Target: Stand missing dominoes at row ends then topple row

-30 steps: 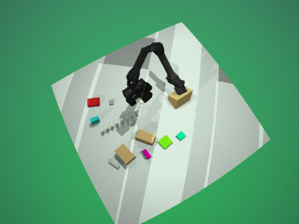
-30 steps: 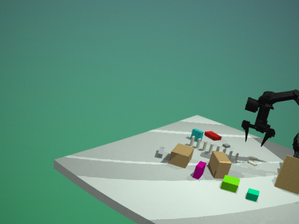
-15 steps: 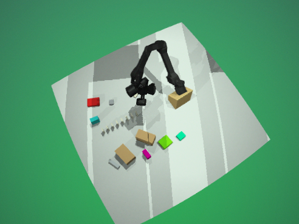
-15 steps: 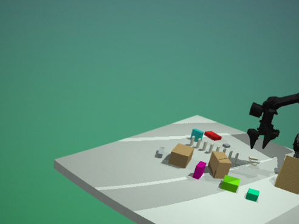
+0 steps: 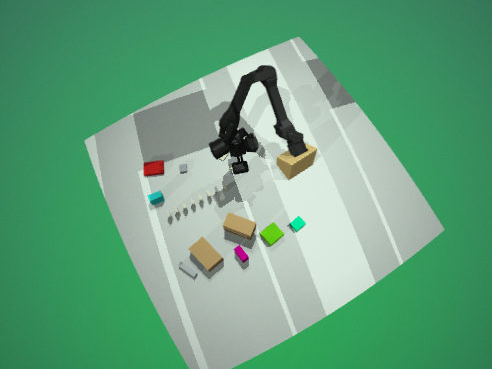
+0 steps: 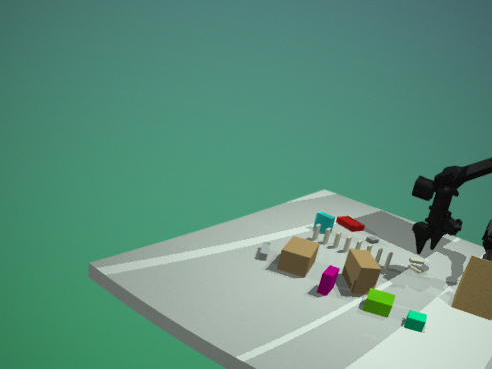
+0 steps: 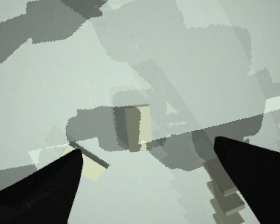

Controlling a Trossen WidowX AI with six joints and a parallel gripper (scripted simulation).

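Several thin cream dominoes stand upright in a row; the end one nearest my gripper is a domino, and part of the row shows in the wrist view by the right finger. Two loose dominoes lie flat beyond that end: one domino and another domino, close together. In the wrist view one loose domino lies below the space between the fingers, and the other domino is partly behind the left fingertip. My gripper is open and empty, pointing down above the table.
Two brown blocks stand beside the row. A magenta block, green block, teal block and grey bar lie around them. A cyan block, red block and small grey block are on the other side.
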